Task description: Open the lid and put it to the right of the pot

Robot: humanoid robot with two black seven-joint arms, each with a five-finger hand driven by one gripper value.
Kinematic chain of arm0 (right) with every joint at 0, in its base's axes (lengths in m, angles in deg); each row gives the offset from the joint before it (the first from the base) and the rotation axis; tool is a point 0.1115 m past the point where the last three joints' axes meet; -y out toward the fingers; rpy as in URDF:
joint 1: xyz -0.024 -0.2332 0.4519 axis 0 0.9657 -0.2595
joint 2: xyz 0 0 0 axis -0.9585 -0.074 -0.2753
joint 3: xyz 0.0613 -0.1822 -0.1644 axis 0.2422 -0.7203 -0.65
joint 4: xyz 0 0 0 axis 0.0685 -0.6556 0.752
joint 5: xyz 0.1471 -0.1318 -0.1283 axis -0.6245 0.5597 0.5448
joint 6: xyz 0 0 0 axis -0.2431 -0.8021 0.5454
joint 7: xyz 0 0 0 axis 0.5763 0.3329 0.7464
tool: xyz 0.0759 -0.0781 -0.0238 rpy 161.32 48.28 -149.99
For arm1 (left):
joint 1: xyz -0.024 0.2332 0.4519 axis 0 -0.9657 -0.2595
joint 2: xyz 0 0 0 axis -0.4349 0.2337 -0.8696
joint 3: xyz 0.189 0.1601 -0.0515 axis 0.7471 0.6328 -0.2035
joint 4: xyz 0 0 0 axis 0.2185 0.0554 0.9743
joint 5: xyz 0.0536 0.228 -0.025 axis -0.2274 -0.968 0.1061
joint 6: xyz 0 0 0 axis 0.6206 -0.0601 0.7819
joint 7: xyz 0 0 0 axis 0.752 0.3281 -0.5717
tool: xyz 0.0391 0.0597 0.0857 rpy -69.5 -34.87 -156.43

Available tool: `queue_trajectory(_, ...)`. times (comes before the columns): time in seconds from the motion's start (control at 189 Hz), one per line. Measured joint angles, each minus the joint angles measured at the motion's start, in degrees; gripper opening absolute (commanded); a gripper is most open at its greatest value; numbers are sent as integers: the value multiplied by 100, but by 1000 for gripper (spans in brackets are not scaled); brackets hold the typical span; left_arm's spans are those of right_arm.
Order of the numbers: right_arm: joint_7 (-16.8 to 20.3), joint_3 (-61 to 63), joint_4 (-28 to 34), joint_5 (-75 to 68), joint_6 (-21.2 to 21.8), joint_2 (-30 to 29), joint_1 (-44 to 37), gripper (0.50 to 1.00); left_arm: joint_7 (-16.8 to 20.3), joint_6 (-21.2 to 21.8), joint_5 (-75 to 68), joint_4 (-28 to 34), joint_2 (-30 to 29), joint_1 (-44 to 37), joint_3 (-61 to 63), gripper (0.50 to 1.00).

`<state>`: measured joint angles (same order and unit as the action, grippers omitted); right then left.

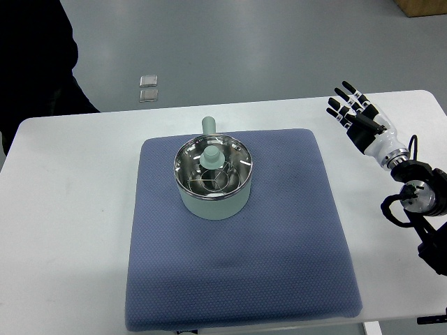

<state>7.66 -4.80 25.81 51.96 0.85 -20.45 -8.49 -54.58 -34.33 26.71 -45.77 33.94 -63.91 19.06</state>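
The fingers [345, 103] of the right hand [362, 122] are stretched out straight and slightly fanned, holding nothing. They point away from the robot and a little toward the pot [213, 179], hovering over the bare bench [70, 209] well to the pot's right and somewhat beyond it. The wrist and forearm run back from the hand to the picture's right edge, further from the pot. This looks like a ready pose: spread fingers leave room to close round a knob, and the hand sits clear of the pot on the side where the lid is meant to end up.

The lid [213, 162] is still on the pot, seated in the rim, its glass showing the shiny inside. Its pale green knob [211, 155] stands upright at the centre, the obvious place to grip. So the task's thing lies well apart from the fingers, to their left and nearer the robot, with nothing between them but open mat.

The pot stands on a blue mat [237, 279], toward its far side, its handle [208, 125] pointing away from the robot. The mat stretches to the right of the pot, probably to give the lid a soft landing. The left hand is out of view. Lifting has not yet begun.
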Motion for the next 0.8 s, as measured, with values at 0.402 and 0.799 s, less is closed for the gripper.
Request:
queue_trajectory(0.402, 0, 0, -11, 12, -5, 15, 16, 928, 0, -3, 0, -1, 0, 12, -61, 1000)
queue_trajectory(0.799, -6, 5, -41, 2, 15, 35, -26, 928, 0, 5, 0, 29, 0, -14, -35, 1000)
